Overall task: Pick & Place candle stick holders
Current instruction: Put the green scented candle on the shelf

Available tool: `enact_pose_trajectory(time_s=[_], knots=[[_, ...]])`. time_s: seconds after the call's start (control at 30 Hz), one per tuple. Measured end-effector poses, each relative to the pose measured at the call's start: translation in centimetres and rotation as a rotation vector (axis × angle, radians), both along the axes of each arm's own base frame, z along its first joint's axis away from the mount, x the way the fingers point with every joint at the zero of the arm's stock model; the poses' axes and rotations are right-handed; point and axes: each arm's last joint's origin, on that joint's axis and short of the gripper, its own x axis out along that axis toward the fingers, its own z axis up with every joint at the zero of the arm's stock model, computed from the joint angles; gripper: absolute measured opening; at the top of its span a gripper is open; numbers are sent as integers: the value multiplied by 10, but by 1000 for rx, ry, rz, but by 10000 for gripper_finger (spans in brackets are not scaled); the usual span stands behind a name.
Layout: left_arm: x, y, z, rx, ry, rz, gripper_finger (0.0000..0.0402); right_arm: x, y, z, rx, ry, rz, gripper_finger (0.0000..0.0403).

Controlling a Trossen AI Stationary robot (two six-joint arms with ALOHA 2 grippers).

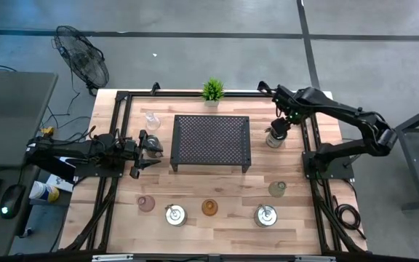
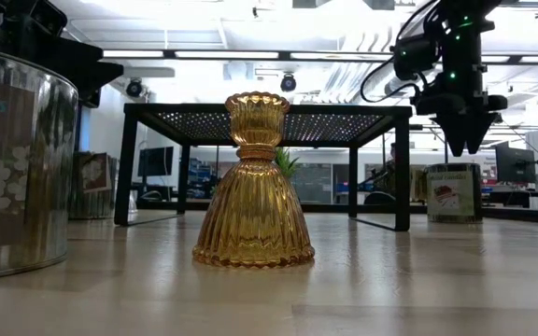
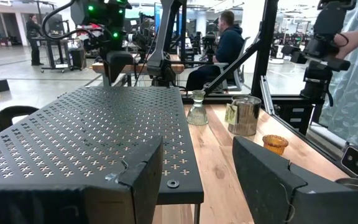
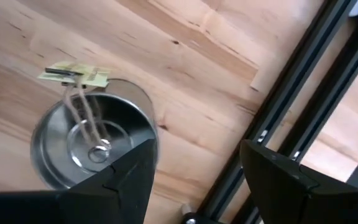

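My right gripper [image 1: 279,125] is open and points down just above a shiny silver holder [image 1: 273,138] to the right of the black rack. In the right wrist view one finger stands over the holder's rim [image 4: 143,134] and the other over the black frame rail. The holder [image 4: 89,146] has a tag and string inside. My left gripper [image 1: 150,149] is open and empty at the rack's left side, level with it [image 3: 197,155]. A pink [image 1: 146,204], two silver [image 1: 174,215] [image 1: 265,215], an amber [image 1: 209,208] and a greenish holder [image 1: 277,189] stand upright near the front edge, and a clear one [image 1: 152,120] at the back left.
The black perforated rack [image 1: 211,142] stands on its legs mid-table. A small green plant [image 1: 212,90] stands at the far edge. Black frame rails [image 1: 311,156] run along both sides. People show in the room behind [image 3: 229,43].
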Motion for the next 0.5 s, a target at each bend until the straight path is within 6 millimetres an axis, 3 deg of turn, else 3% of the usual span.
enact_pose_trajectory(time_s=[0.5], knots=[[0,0,0,0,0,1,188,3,-1,0,25,-32,129,226]])
